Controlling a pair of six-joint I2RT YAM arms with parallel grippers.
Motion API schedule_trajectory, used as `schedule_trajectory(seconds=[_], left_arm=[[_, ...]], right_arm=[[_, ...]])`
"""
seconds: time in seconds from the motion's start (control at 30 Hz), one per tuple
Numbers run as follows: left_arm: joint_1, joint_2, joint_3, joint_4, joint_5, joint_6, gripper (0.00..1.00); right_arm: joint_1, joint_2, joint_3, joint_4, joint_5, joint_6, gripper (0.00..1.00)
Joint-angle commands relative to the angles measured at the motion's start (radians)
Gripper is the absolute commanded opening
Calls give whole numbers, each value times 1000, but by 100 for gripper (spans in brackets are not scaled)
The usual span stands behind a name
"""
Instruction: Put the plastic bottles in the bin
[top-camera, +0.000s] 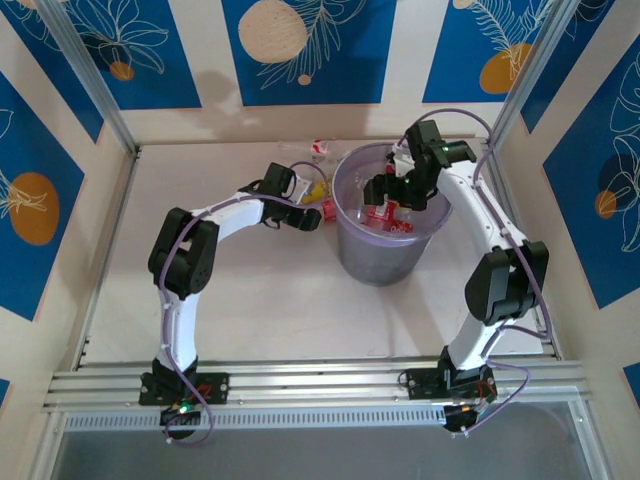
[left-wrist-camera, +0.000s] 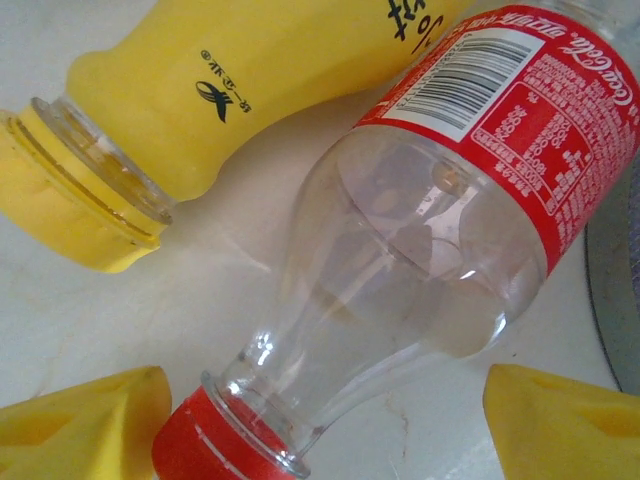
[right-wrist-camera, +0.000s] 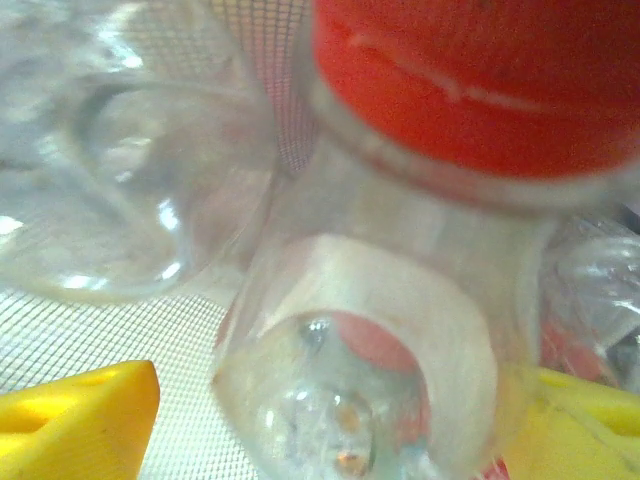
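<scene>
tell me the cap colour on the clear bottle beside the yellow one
Red; the cap shows best in the left wrist view.

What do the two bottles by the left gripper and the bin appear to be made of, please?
Red-capped bottle: clear glossy plastic, see-through with bright glints. Yellow bottle: likely plastic, clear neck; yellow body maybe sleeved. Bin: translucent lavender-grey plastic, hazy wall.

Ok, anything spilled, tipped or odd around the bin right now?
Nothing stands out. The bin stands upright. The yellow bottle and the red-labelled bottle lie capped on their sides on the table beside it, as expected, with no liquid around them.
</scene>
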Motion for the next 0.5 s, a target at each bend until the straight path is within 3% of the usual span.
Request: schedule_trajectory(seconds=[0.0, 0.23, 0.47], left_arm=[[-16, 17, 33, -26, 27, 31, 80], [-20, 32, 56, -53, 27, 34, 73], [-24, 26, 51, -71, 30, 43, 59]], right_arm=[[-14, -96, 56, -46, -81, -16, 86], [-44, -221, 31, -4, -128, 8, 86], [-92, -317, -30, 65, -136, 37, 86]])
